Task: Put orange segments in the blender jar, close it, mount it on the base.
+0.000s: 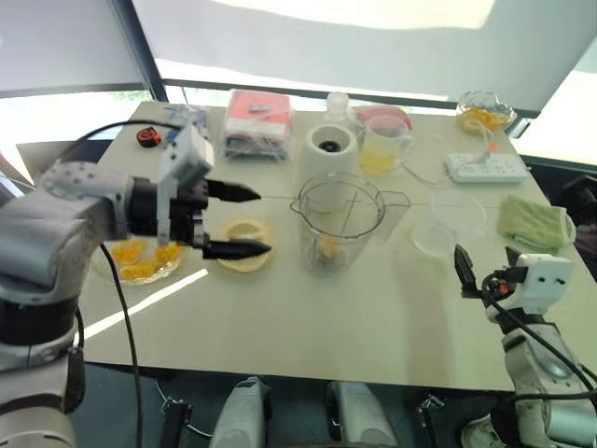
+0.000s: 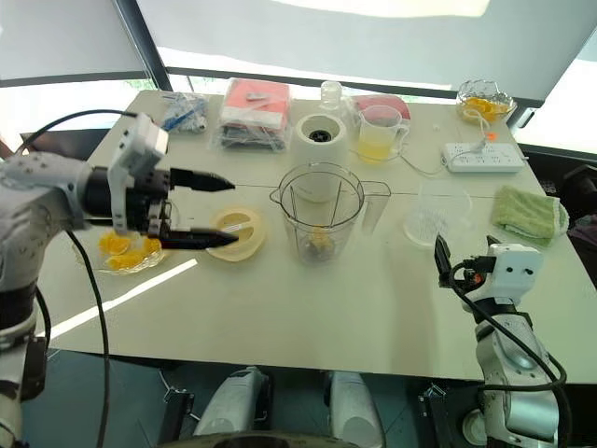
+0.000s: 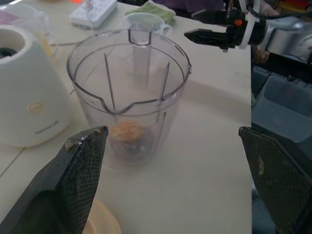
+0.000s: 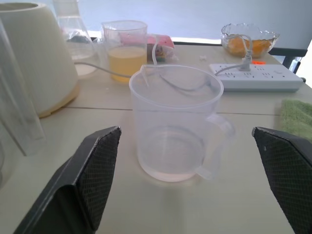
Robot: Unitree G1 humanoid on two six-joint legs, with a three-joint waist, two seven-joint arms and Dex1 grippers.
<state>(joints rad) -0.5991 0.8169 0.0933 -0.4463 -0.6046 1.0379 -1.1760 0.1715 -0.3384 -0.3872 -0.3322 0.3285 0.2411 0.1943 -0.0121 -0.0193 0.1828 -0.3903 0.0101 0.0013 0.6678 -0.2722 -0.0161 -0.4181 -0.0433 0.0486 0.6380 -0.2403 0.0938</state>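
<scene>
**A:** Looking at the blender jar (image 1: 338, 222), what do you see?

**B:** It is a clear plastic pitcher with tapering walls, thin ribs inside, a pour spout and a side handle. It stands upright near the middle of the surface (image 1: 373, 317), with no lid on it. At its bottom lie a few orange segments (image 3: 127, 131), small and orange-yellow, around the blade hub.

**A:** And the base (image 1: 327, 154)?

**B:** It is a squat white cylinder with a dark round socket on top. It stands just behind the jar, apart from it. There is a small round mark and faint grey writing on its side, but I cannot read it.

**A:** Which other containers are there?

**B:** A low glass dish (image 1: 140, 260) beside the left arm holds more orange pieces. A clear mug (image 1: 381, 147) beside the base holds pale yellow liquid. A glass bowl (image 1: 484, 113) at the far right corner holds orange fruit. A low clear plastic cup (image 4: 176, 122) with a handle stands empty, in front of the right tool. A round yellow lid (image 1: 245, 244) lies next to the jar.

**A:** How are the tools?

**B:** The left tool (image 1: 244, 220) is wide open and holds nothing; it points toward the jar from its left side. The right tool (image 4: 195, 185) is also wide open and empty, near the right edge of the surface.
</scene>
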